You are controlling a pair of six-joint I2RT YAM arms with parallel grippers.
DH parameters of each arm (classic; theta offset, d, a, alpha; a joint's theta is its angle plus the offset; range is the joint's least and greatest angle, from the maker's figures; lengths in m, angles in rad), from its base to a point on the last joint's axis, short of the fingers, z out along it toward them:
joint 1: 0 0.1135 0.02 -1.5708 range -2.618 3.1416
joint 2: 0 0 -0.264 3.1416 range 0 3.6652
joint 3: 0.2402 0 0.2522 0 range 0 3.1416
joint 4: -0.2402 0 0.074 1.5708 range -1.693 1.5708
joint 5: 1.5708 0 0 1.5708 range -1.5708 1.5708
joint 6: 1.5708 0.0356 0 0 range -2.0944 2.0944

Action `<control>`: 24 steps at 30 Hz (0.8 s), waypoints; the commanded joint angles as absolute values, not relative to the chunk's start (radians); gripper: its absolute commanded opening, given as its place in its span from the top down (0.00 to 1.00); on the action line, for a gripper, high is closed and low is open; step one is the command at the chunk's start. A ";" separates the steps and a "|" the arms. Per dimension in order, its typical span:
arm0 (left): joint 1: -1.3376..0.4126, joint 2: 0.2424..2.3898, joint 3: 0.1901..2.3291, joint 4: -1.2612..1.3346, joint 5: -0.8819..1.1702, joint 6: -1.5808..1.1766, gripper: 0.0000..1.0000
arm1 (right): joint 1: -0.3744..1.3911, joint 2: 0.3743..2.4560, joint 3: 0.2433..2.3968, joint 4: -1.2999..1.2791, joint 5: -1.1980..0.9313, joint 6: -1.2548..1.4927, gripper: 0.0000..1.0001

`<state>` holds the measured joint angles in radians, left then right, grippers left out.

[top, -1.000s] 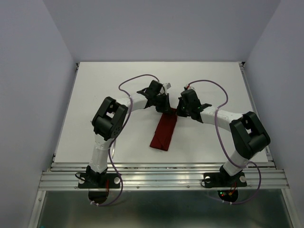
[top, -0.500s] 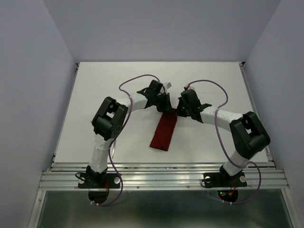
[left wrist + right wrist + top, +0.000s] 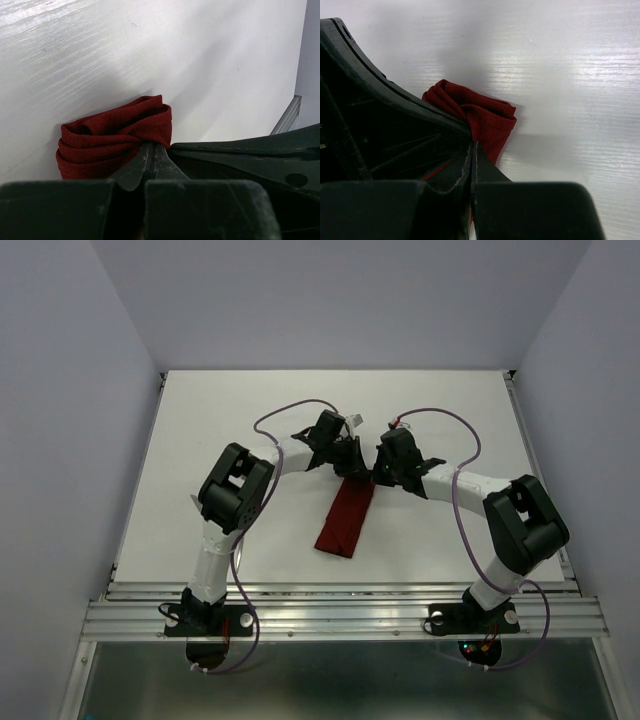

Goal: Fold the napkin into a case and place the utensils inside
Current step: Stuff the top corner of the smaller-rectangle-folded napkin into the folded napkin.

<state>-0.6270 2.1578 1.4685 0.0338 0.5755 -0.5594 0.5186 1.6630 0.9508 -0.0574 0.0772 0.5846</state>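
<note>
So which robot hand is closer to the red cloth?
Neither, it is a tie: both touch it. The left gripper is shut on the far end of the napkin from the left side, and the right gripper is shut on that end from the right.

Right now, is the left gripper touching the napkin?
Touching. In the left wrist view, the left gripper is shut with its fingertips pinching the top fold at the bunched end of the napkin, with no gap between them.

Table (image 3: pixel 180 440): white, faintly grained, laid across the middle.
Walls (image 3: pixel 340 300): pale lavender, plain, raised at 9, 12 and 3 o'clock.
Rail (image 3: pixel 340 620): ribbed aluminium, fixed at 6 o'clock.
</note>
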 commanded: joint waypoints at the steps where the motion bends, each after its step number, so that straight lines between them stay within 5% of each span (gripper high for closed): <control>1: -0.638 2.161 1.502 0.083 0.586 -0.571 1.00 | 0.525 1.640 0.976 -0.038 0.057 0.601 0.99; 24: -0.607 2.028 1.404 0.057 0.569 -0.520 1.00 | 0.525 1.643 0.973 -0.037 0.063 0.611 0.99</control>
<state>-0.6083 2.0724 1.4265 0.0429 0.5461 -0.5461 0.5186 1.6630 0.9508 -0.0605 0.0700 0.6014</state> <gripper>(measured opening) 0.026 0.012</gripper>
